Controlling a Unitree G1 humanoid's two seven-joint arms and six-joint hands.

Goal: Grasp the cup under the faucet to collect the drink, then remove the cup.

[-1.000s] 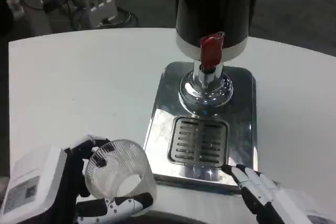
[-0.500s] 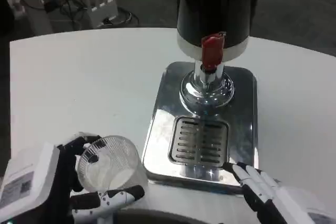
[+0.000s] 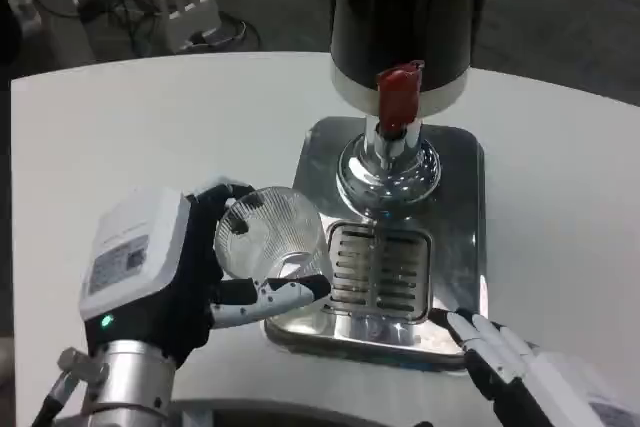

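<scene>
Clear cup (image 3: 268, 235) held in the left hand (image 3: 190, 277), at the left edge of the dispenser's steel tray (image 3: 455, 247).

The ribbed cup looked empty, tilted with its mouth toward the camera, the hand's fingers wrapped around it; it sat just left of the slotted drain grate (image 3: 380, 265) and not under the red faucet lever (image 3: 398, 95). The black dispenser (image 3: 410, 7) stood at the back of the tray. The right hand (image 3: 500, 357) lay at the tray's front corner, fingers stretched out, holding nothing. Everything stood on a white table (image 3: 150, 127); behind it were dark floor, cables and a white router.
</scene>
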